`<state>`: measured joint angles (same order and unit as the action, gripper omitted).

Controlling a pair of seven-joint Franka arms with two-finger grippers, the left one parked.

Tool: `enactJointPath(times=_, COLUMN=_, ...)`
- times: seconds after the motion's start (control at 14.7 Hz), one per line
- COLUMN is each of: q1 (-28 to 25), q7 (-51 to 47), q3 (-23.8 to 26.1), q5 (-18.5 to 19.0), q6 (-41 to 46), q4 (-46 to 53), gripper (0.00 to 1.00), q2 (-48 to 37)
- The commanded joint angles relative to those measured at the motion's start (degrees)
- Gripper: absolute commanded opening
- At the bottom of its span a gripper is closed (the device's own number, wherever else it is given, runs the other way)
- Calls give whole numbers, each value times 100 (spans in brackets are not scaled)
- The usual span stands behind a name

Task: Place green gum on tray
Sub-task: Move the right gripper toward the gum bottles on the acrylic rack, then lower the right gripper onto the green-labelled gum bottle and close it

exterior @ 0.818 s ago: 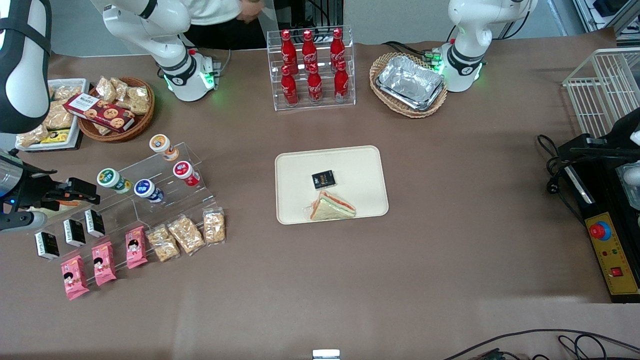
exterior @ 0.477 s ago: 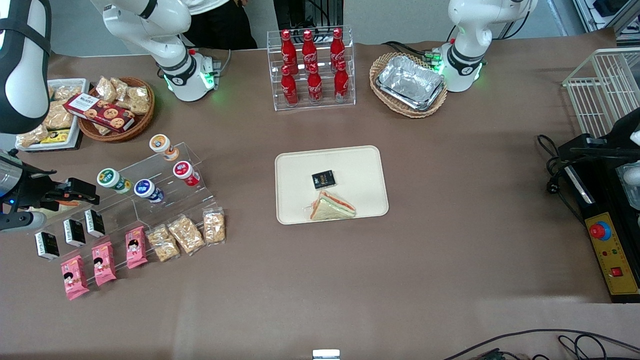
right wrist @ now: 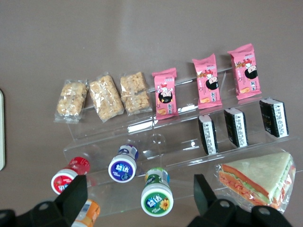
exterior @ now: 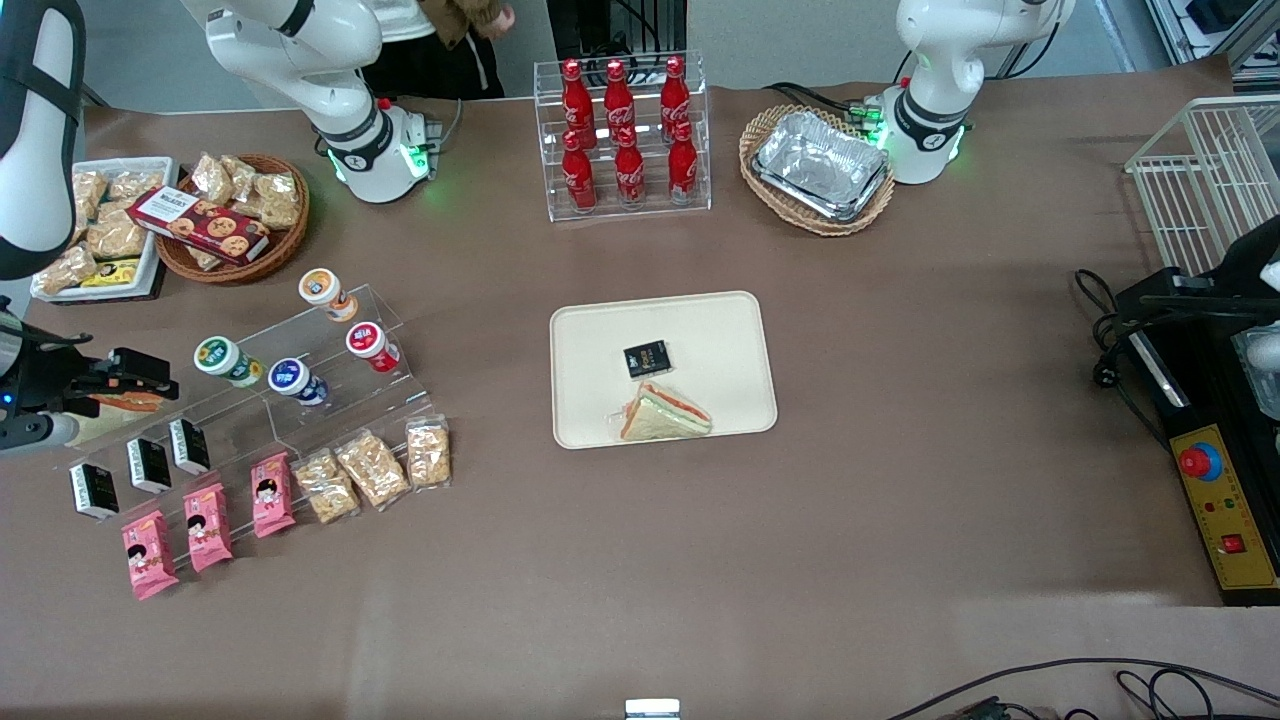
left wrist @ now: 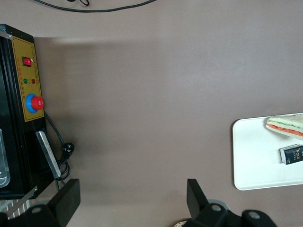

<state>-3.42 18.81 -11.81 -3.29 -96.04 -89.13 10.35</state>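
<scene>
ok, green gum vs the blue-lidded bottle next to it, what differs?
The green gum has a green lid with a flower mark; the blue-lidded bottle has a dark-blue lid with a white logo. The green gum sits closer to the gripper, which is open above the stand. Both are small, white-rimmed, on the same clear shelf.

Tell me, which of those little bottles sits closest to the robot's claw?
The green gum, green-lidded; the blue, red and orange ones lie farther from the open gripper.

A robot lab is posing as a snack shop: two white arm bases (exterior: 375, 150) are sitting on a brown-covered table (exterior: 900, 400), with cola bottles (exterior: 622, 135) upper centre, tiered snacks lower left, an emergency-stop box (exterior: 1215, 500) right.
</scene>
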Motion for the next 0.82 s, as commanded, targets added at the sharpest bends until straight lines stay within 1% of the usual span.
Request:
enactJointPath(times=0.0, q1=-18, q7=587, q3=-119, q5=-93, q6=-860, q4=-1541, gripper=100, q2=-1015)
enactJointPath(times=0.2, q1=-18, q7=738, q3=-268, q5=-85, q6=-1433, q4=-2536, gripper=100, q2=-1552)
enactJointPath(times=0.48, q1=-10, q7=1124, q3=-295, q5=-32, q6=-1812, q4=-3021, gripper=100, q2=-1712)
enactJointPath(times=0.61, q1=-10, q7=1143, q3=-348, q5=-14, q6=-2014, q4=-3293, gripper=100, q2=-1790)
enactJointPath(times=0.75, q1=-10, q7=1134, q3=-348, q5=187, q6=-2094, q4=-3418, gripper=100, q2=-1843)
